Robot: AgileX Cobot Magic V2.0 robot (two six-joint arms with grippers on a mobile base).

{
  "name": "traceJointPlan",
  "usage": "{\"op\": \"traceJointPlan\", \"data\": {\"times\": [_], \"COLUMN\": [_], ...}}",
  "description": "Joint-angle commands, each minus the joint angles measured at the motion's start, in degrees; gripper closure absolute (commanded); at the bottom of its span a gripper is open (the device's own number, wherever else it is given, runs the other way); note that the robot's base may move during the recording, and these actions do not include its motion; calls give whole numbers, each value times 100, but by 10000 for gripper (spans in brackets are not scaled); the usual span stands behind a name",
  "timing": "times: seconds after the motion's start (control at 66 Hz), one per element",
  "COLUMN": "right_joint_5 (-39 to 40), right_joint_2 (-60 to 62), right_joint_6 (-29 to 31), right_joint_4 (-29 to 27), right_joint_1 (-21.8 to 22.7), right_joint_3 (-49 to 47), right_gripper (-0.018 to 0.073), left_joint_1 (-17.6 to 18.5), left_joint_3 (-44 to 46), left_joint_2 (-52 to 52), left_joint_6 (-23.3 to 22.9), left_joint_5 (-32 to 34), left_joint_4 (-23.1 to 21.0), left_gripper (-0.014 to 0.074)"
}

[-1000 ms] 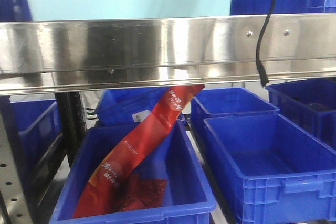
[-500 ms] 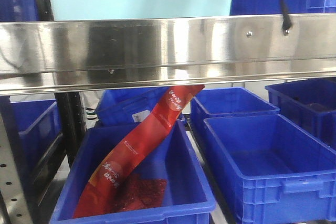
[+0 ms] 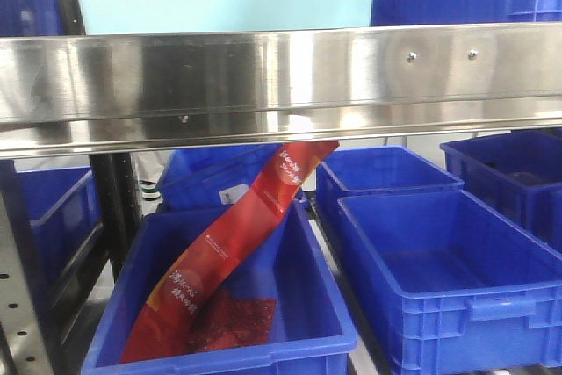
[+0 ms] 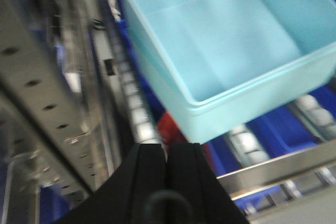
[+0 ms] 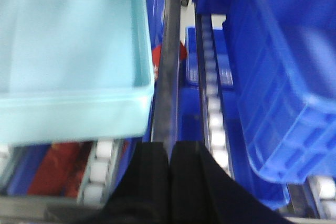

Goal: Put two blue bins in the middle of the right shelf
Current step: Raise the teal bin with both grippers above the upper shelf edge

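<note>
Several blue bins show in the front view. One blue bin [image 3: 219, 305] at lower left holds a long red package [image 3: 233, 252], and an empty blue bin [image 3: 448, 278] stands to its right. A large blue bin [image 5: 283, 77] fills the right of the right wrist view, on the upper shelf. My left gripper [image 4: 167, 150] is shut on nothing, just below a corner of a light cyan bin [image 4: 226, 51]. My right gripper [image 5: 169, 148] is also shut and empty, over a steel rail [image 5: 167, 77] between the cyan bin [image 5: 68, 61] and that blue bin. Neither gripper appears in the front view.
A wide steel shelf beam [image 3: 281, 81] crosses the front view. A perforated steel upright [image 4: 42, 103] stands left of my left gripper. White roller tracks [image 5: 215, 108] run under the upper bins. More blue bins [image 3: 386, 169] stand behind on the lower level.
The black cable that hung at the front view's upper right has risen out of sight. The view has shifted slightly to the right.
</note>
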State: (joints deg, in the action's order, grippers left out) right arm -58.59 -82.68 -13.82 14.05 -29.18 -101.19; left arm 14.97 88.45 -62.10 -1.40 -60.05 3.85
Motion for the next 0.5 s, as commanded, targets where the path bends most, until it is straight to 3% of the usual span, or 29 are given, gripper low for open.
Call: {"op": "traceJointPlan", "data": {"times": [0.0, 0.288, 0.485], "right_joint_5": [541, 2763, 4624], "right_joint_2": [408, 2191, 3690], "right_joint_6": [54, 54, 54], "right_joint_4": [87, 87, 87], "right_joint_1": [7, 7, 7], "right_joint_3": [837, 4376, 6311], "right_gripper": [720, 720, 720], "left_joint_1": [-197, -323, -323], "left_joint_3": [-853, -3983, -5559], "left_joint_2": [546, 2553, 4059], "left_joint_6": [-74, -74, -74], "left_joint_5": [754, 3106, 4146], "left_joint_4": [50, 39, -63], "left_gripper": [707, 707, 707]}}
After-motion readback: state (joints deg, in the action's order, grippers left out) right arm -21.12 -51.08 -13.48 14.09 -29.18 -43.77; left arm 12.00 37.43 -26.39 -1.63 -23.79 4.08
